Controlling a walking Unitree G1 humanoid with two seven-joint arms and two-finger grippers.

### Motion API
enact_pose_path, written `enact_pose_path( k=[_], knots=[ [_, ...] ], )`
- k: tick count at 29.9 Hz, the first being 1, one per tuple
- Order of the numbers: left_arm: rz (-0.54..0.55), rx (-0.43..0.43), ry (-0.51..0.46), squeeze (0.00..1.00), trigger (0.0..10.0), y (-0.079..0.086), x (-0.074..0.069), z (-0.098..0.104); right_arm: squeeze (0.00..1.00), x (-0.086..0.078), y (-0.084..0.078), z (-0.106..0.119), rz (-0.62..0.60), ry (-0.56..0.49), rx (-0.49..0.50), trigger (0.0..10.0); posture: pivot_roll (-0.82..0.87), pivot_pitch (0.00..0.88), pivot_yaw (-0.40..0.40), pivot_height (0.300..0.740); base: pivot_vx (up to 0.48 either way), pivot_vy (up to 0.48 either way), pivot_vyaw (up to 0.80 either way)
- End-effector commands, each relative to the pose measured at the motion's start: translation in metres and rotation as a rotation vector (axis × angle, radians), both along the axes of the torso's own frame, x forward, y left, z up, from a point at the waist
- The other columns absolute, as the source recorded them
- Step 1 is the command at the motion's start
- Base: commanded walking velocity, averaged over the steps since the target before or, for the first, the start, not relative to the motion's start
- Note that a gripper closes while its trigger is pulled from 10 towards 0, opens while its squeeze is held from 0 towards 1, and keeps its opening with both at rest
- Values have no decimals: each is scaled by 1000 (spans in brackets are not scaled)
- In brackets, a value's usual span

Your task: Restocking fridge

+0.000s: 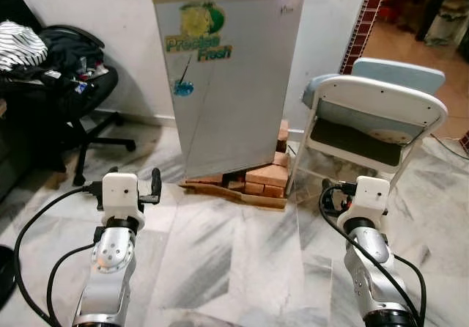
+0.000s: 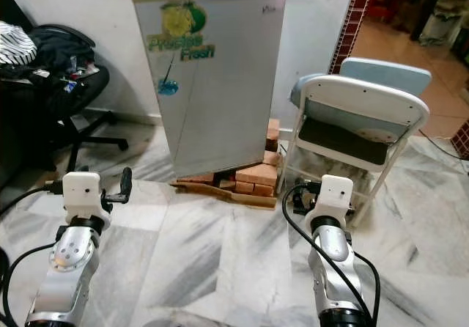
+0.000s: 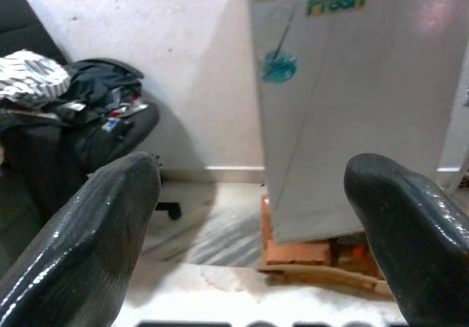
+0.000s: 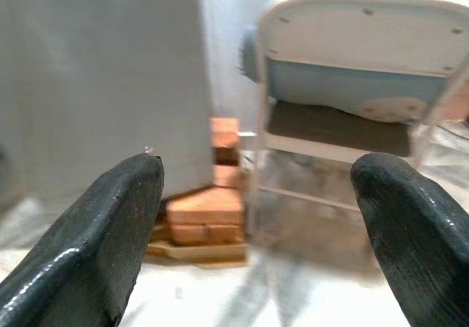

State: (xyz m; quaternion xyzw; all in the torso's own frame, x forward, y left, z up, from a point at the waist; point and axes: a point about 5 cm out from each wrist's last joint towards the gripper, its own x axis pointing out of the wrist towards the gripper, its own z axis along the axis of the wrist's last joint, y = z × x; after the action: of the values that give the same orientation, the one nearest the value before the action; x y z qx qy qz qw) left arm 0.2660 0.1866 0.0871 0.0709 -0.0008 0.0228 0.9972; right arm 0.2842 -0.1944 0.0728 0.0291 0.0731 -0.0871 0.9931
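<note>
Small silver-grey fridge (image 1: 233,78) standing upright against the white wall, door shut, straight ahead of both arms. Flat door face with a yellow-and-green "Precise Fresh" sticker (image 1: 198,32) near the top corner and a small blue mark (image 1: 183,88) below it; cream-coloured top edge. Raised off the marble floor (image 1: 220,261) on a stack of red bricks (image 1: 262,178) and a strip of board, the bricks piled highest under the fridge's right corner.

Just right of the fridge, a white folding chair (image 1: 374,118) with a pale blue back and dark seat, close to the bricks. Well left of the fridge, a black office chair (image 1: 69,92) heaped with dark clothes and a striped cloth.

Left hand (image 3: 249,217) held low in front of the fridge's left lower corner, 2 black fingers (image 3: 95,232) spread wide apart, nothing between them. Right hand (image 4: 256,224) held low in front of the fridge's right side, aimed at the bricks and the folding chair, fingers (image 4: 95,224) likewise wide apart and gripping nothing. Neither hand touching the fridge.
</note>
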Motion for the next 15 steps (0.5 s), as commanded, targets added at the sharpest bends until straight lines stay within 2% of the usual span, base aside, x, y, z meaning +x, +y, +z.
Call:
enact_pose_path(
  k=[1, 9, 15],
  knots=[
    [1, 5, -11, 0, 10000, 4, 3, 4, 0, 3, 2, 2, 10, -2, 14, 10000, 10, 0, 9, 740, 0, 461, -800],
    [1, -5, -4, 0, 10000, 6, 3, 3, 0, 3, 5, -1, 29, -2, 19, 10000, 11, 0, 6, 740, 0, 460, -800],
    [-12, -12, 12, 0, 10000, 2, -1, -1, 0, 0, 11, -3, 43, 3, 27, 10000, 8, 0, -3, 740, 0, 429, -800]
  ],
)
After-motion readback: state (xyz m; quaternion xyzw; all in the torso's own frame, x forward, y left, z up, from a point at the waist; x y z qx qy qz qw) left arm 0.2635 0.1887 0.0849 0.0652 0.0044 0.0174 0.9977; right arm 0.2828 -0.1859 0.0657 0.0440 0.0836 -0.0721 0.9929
